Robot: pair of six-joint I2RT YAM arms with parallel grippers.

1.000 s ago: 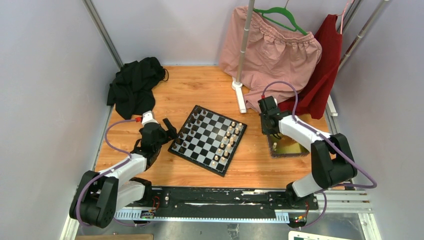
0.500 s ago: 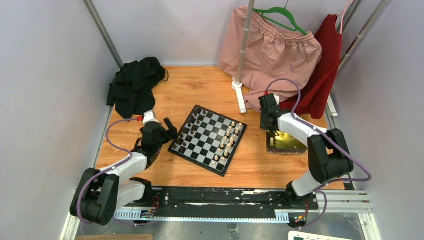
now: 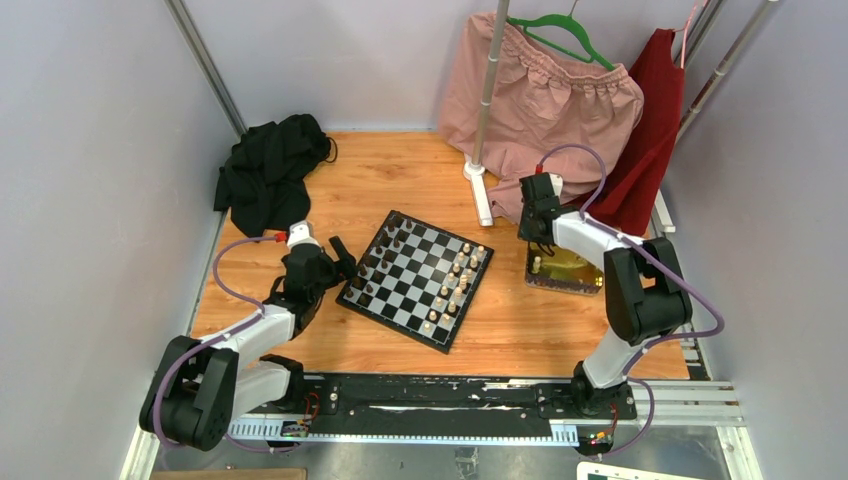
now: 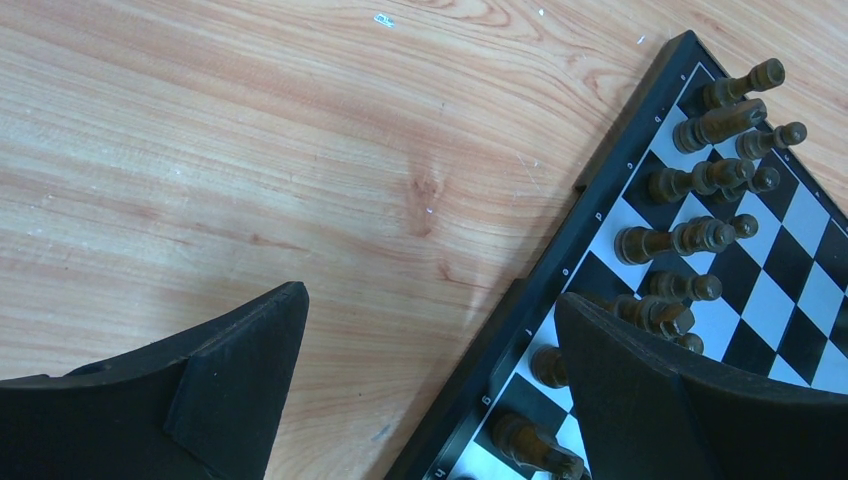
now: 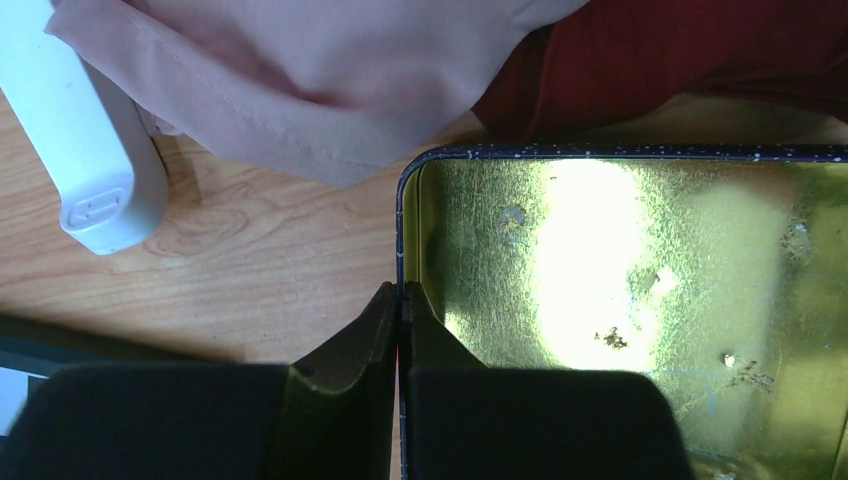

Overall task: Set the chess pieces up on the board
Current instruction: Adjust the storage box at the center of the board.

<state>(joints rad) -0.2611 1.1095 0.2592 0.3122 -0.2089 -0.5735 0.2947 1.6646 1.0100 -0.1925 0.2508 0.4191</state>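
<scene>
The board lies at the table's middle, turned at an angle. Dark chess pieces stand along its left side and pale ones along its right. My left gripper is open at the board's left edge; one finger hangs over the dark pieces, the other over bare wood, nothing between them. My right gripper is shut on the left wall of the yellow-gold tray. One pale piece stands in the tray by that wall.
A pink garment and a red one hang from a rack at the back right and drape onto the table behind the tray. The rack's white foot lies behind the board's right corner. A black cloth is heaped at the back left.
My right gripper has shut on the tray's wall, and the tray has slid left and back, turning as it went. The left arm has not moved.
</scene>
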